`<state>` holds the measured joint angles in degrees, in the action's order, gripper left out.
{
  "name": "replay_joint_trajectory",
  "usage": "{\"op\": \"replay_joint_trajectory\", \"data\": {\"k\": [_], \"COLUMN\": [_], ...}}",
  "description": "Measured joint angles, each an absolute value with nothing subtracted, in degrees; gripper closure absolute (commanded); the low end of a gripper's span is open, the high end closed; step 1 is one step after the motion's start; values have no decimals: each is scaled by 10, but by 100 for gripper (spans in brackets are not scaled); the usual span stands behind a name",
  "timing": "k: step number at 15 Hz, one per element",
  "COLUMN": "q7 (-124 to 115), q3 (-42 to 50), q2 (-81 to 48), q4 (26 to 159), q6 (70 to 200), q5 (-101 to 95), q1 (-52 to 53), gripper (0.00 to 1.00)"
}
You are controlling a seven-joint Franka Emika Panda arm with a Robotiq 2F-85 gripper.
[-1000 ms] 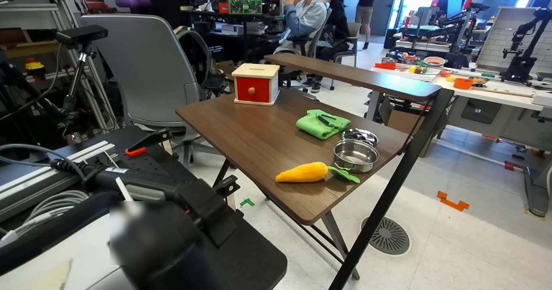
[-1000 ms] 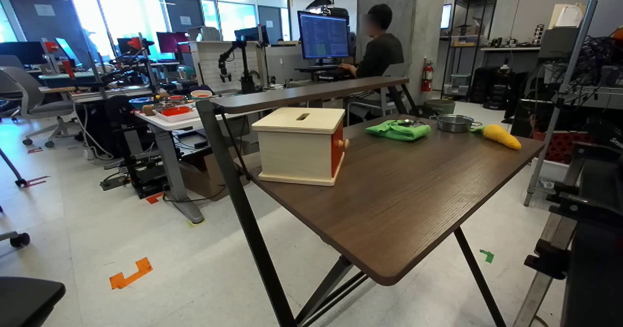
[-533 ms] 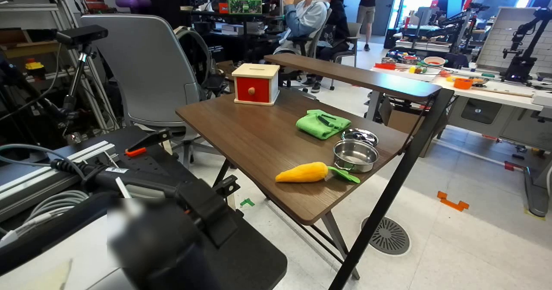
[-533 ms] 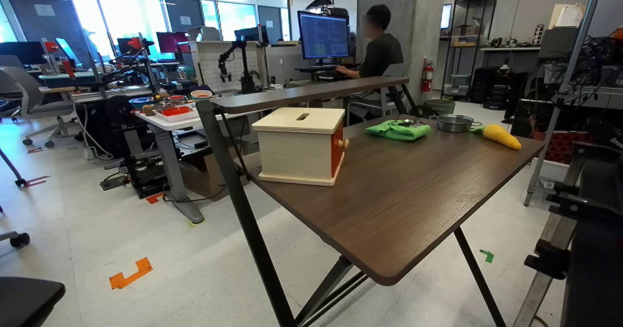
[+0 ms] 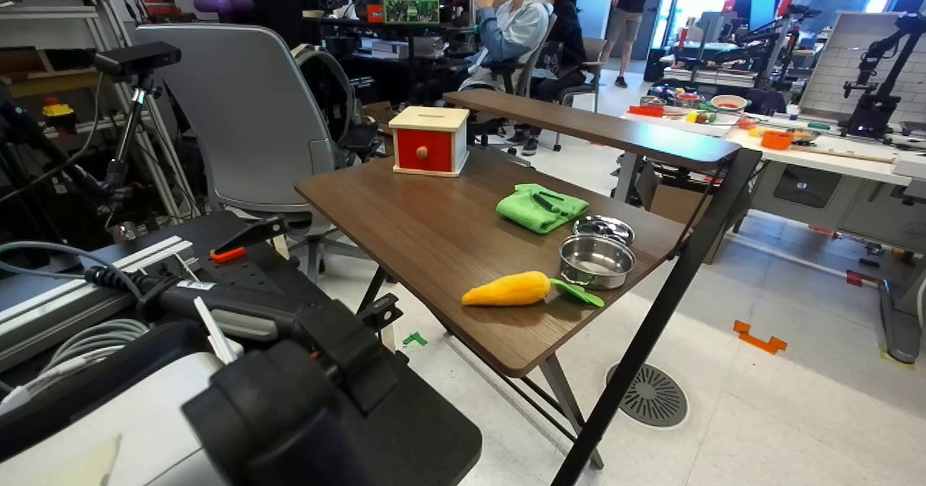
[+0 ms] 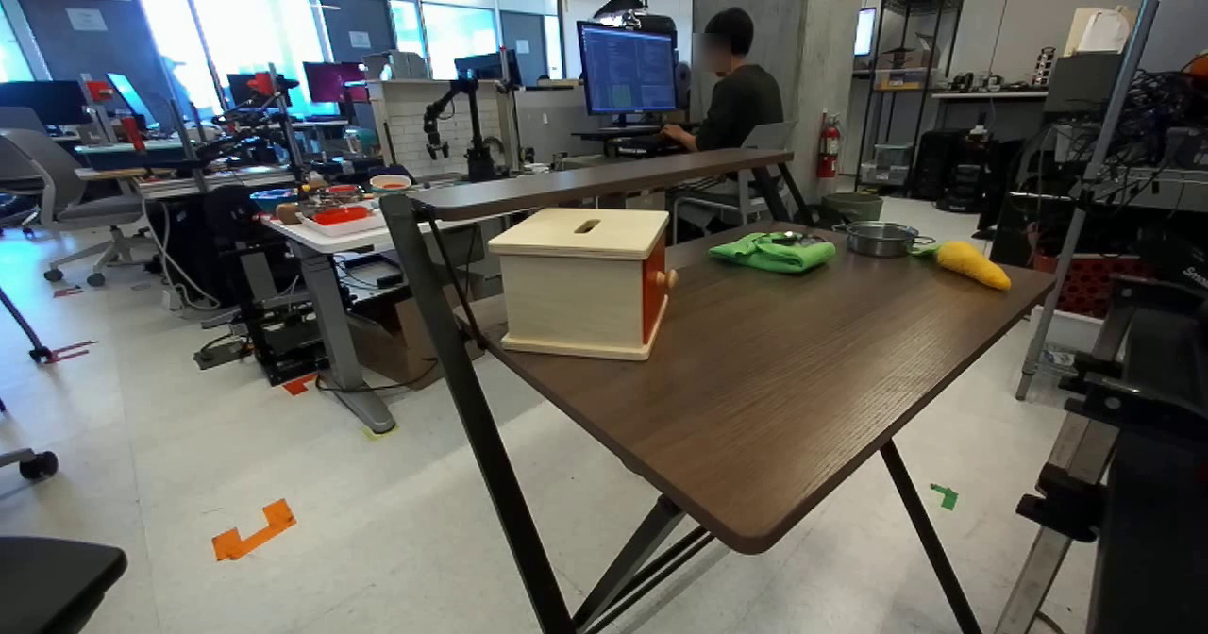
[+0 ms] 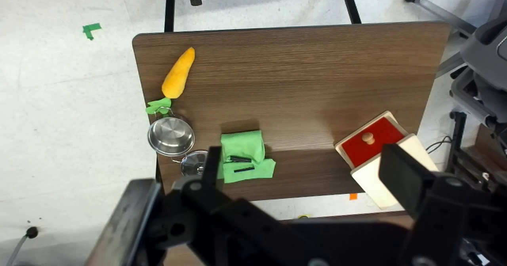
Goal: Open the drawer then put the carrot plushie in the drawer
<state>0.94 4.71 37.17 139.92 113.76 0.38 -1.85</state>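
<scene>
The drawer is the red front (image 5: 443, 145) of a small pale wooden box with a round knob (image 5: 422, 152). It is shut, flush with the box. It also shows edge-on in an exterior view (image 6: 653, 285) and at lower right in the wrist view (image 7: 385, 133). The carrot plushie (image 5: 510, 289) lies at the table's opposite end, yellow-orange with a green leafy end. It also shows in an exterior view (image 6: 972, 264) and at upper left in the wrist view (image 7: 178, 76). My gripper (image 7: 302, 155) is open and empty, high above the table, jaws wide apart. Neither exterior view shows it.
A metal pot (image 5: 595, 276) stands against the carrot's leaves, with its lid (image 7: 194, 163) beside it. A folded green cloth (image 7: 242, 145) with black items lies mid-table. A raised shelf (image 5: 593, 126) runs along the brown table's (image 5: 427, 218) back edge. A grey chair (image 5: 239, 110) stands near the box end.
The drawer, box, carrot and other table items have not moved. Only a standing person in the background has shifted to the right.
</scene>
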Motion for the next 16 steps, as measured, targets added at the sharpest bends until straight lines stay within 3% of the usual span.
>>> {"op": "replay_joint_trajectory", "data": {"k": [6, 16], "q7": [21, 77], "q3": [47, 5], "q2": [301, 65], "q4": [1377, 1259], "q6": [1180, 1289], "q5": [3, 5], "q1": [-18, 18], "gripper": [0, 0]}}
